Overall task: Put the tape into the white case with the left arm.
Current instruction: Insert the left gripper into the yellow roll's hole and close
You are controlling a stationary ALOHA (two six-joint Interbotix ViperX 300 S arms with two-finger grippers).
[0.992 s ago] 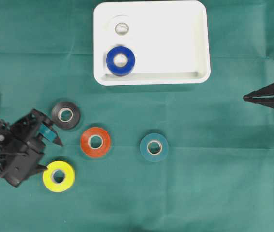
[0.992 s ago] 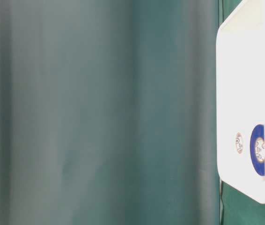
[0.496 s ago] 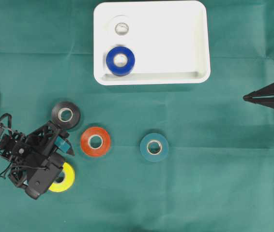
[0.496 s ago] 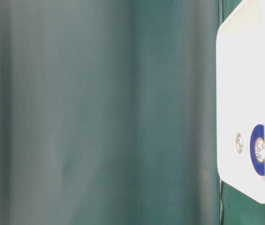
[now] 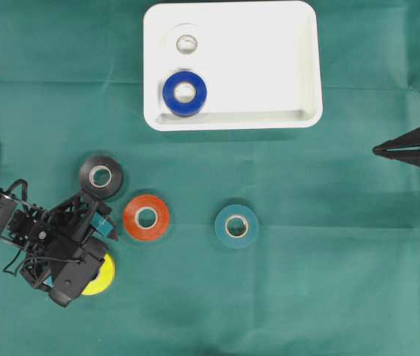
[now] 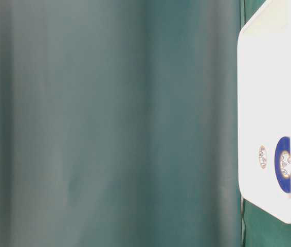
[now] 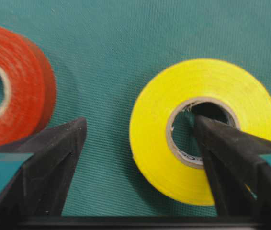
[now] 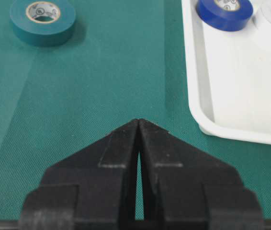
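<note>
My left gripper is open and low over a yellow tape roll at the lower left of the green cloth. In the left wrist view the left gripper straddles one side of the yellow tape roll: one fingertip points into its core hole, the other fingertip stands outside on the cloth. The jaws are not pressed on it. The white case lies at the top centre and holds a blue roll and a white roll. My right gripper rests shut at the right edge.
An orange-red roll lies just right of the left gripper, a black roll just above it, and a teal roll near the middle. The right wrist view shows the right gripper, the teal roll and the case rim.
The left arm has swung right and down over the yellow roll, now covering most of it, with one finger in its hole. Its jaws stayed open. The right arm has not moved.
</note>
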